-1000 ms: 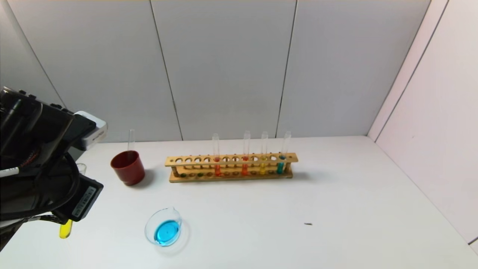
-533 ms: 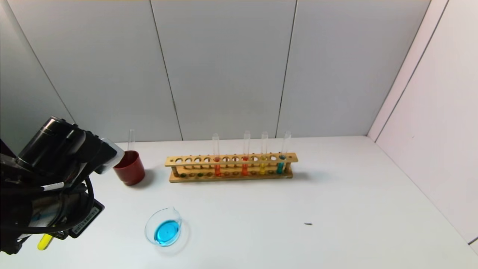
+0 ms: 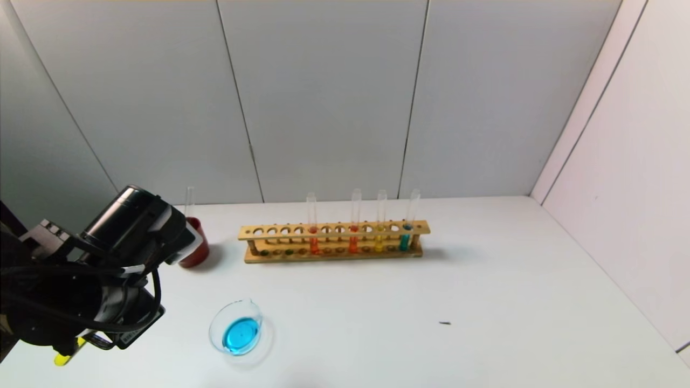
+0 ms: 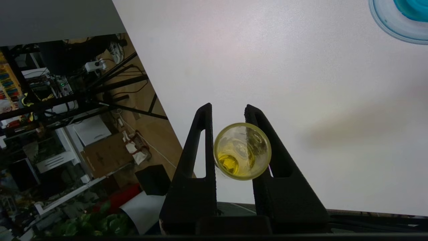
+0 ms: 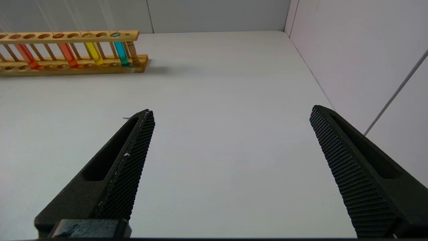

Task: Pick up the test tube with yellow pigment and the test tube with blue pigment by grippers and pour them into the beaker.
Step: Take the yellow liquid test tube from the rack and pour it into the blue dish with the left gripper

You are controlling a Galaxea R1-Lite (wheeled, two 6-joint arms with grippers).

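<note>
One test tube with yellow pigment (image 4: 241, 151) is held tight between the two dark fingers of the left gripper (image 4: 227, 115), out to the left of the beaker (image 3: 235, 327) and near the table's front left edge; in the head view only its yellow tip (image 3: 63, 357) is seen poking out under the arm. One dark red cup (image 3: 195, 249) is seen behind the beaker, partly hidden by the left arm, and one clear glass rod or empty tube (image 3: 189, 202) is standing up in it. One beaker is set on the white table (image 3: 485, 302), and a pool of blue liquid is seen in its bottom. One wooden rack (image 3: 333, 241) is placed behind the beaker and off to its right. Four tubes are counted in the rack: two with orange-red liquid (image 3: 312, 230), then a second yellow tube (image 3: 380, 229), then one test tube with blue pigment (image 3: 407, 226) at the rack's right end. One tiny dark speck (image 3: 444, 323) is seen on the table far to the right of the beaker. The right gripper (image 5: 230, 134) is held well above bare table, well right of the rack, with its fingers spread wide and nothing between them.
</note>
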